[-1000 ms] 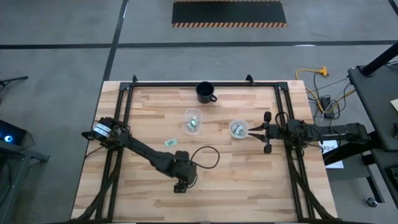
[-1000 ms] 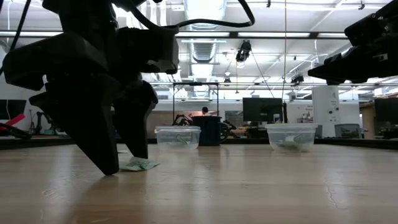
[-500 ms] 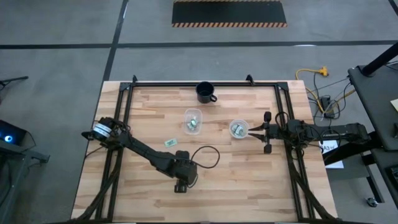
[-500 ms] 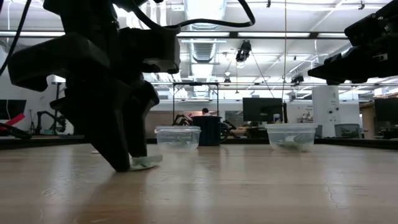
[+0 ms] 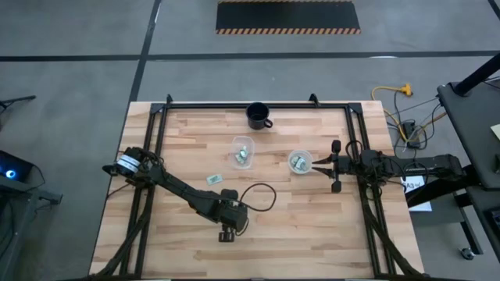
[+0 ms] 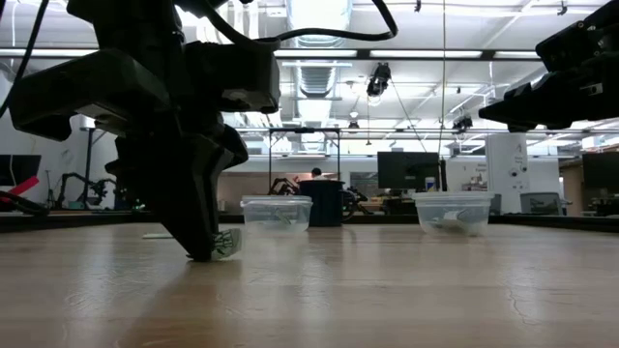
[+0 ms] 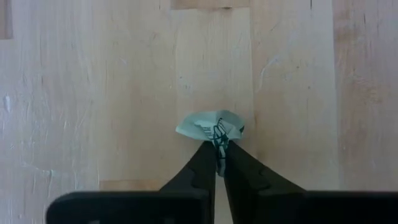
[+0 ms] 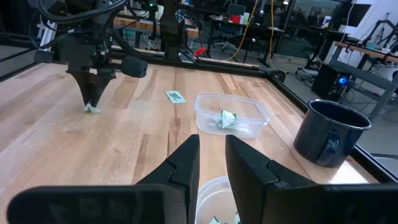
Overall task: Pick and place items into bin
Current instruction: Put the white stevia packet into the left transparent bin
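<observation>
My left gripper stands near the table's front middle, fingers pointing steeply down, shut on a small pale green and white packet. A second packet lies flat on the wood farther back to the left. Two clear cups sit mid-table, each with packets inside. My right gripper waits level at the right side, just beside the right cup, with a narrow gap between its fingers and nothing in it. My left gripper pinches the packet's near edge between its two fingertips, coming from above at a steep slant. The packet is crumpled and bunched up at the tips. Its lower part stands on the table just in front of the fingers.
A dark mug stands at the back middle of the table. A black frame runs along the table's far and side edges. Bare wood lies around my left gripper and toward the near edge.
My left gripper has shut on the packet without moving from its place. The packet lay flat between the open fingers; now it is squeezed together and stands crumpled at the fingertips.
</observation>
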`<action>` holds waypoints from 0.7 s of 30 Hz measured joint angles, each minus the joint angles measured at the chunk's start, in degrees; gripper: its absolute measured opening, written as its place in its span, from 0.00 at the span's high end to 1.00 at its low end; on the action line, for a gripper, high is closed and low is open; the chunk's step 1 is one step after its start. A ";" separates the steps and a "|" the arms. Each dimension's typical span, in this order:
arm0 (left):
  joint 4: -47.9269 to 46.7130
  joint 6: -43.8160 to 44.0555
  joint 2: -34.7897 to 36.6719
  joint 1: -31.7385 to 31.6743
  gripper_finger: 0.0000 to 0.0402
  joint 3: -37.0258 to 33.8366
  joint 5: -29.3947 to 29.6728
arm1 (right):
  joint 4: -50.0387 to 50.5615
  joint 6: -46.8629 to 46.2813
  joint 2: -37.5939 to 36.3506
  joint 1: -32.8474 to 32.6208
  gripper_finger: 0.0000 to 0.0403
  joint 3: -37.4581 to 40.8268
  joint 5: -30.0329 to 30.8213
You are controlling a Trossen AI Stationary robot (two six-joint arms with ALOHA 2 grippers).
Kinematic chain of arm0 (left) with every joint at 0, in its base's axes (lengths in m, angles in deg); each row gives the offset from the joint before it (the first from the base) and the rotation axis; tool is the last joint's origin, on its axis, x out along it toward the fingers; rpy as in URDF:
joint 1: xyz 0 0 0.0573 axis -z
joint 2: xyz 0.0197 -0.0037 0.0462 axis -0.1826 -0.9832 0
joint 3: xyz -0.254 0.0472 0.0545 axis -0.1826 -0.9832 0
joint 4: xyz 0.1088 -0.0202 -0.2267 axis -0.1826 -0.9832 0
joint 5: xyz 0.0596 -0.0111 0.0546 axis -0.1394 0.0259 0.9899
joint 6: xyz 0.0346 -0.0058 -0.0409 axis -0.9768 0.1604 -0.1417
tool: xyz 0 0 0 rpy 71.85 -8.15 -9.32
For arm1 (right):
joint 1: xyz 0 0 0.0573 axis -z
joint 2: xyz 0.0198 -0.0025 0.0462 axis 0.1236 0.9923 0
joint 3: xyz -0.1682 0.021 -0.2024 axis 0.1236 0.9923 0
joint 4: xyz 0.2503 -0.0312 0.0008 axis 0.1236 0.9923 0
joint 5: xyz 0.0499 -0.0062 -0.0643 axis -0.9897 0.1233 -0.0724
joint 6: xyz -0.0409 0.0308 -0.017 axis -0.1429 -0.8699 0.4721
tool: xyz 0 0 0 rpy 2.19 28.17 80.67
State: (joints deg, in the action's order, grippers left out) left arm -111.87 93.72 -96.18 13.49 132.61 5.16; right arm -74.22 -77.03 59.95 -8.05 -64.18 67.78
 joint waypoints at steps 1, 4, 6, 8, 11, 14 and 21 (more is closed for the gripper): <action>-0.07 -0.06 0.12 0.00 0.99 -0.02 0.07 | 0.00 0.00 0.00 0.00 0.83 0.00 0.02; -0.52 -0.76 0.59 0.04 0.99 -0.09 1.45 | 0.00 0.00 0.00 0.00 0.83 0.00 0.02; -1.06 -1.16 1.06 0.03 1.00 -0.22 4.17 | 0.02 0.00 0.00 0.00 0.83 0.00 0.00; -0.73 -1.25 1.81 -0.02 1.00 -0.22 8.17 | 0.02 0.00 0.02 -0.02 0.83 0.00 0.00; 0.06 -1.78 3.44 -0.02 1.00 -0.22 14.02 | 0.04 0.00 0.02 -0.02 0.83 0.00 0.00; 2.24 -3.31 5.16 -0.04 1.00 -0.83 18.15 | 0.04 0.00 0.04 -0.02 0.83 0.00 0.00; 8.19 -8.38 9.31 -1.19 1.00 -0.83 21.20 | 0.04 0.00 0.04 -0.02 0.83 0.00 0.00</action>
State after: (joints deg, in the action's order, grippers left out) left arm -103.68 85.34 -86.87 12.30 131.78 26.36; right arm -74.17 -77.03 59.99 -8.07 -64.18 67.77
